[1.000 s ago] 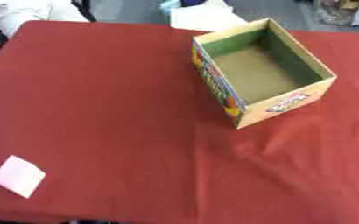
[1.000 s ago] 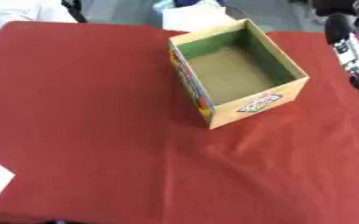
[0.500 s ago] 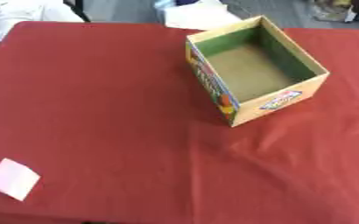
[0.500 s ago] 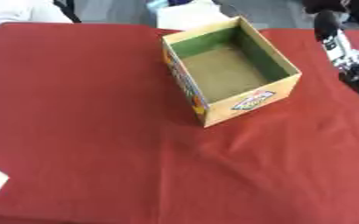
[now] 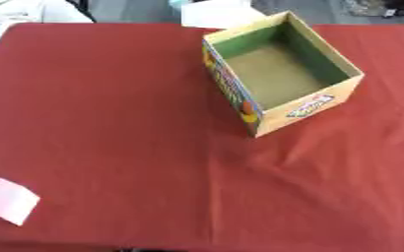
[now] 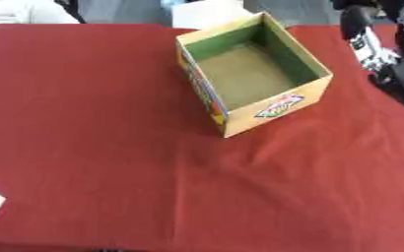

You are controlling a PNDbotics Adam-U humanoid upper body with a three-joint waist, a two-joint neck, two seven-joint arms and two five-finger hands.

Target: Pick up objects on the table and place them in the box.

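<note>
Your target is the pale pink flat piece [image 5: 9, 201] lying near the front-left corner of the red table [image 5: 111, 123], well apart from the open, empty box [image 5: 279, 74]. It looks thin and light, so pinch it at a raised edge. Your right hand [image 6: 387, 54] shows at the right; I cannot tell its fingers' state.

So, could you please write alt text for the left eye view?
An open, empty cardboard box with green inner walls stands upper right on a red tablecloth. A small pale pink square lies flat near the lower left corner.
</note>
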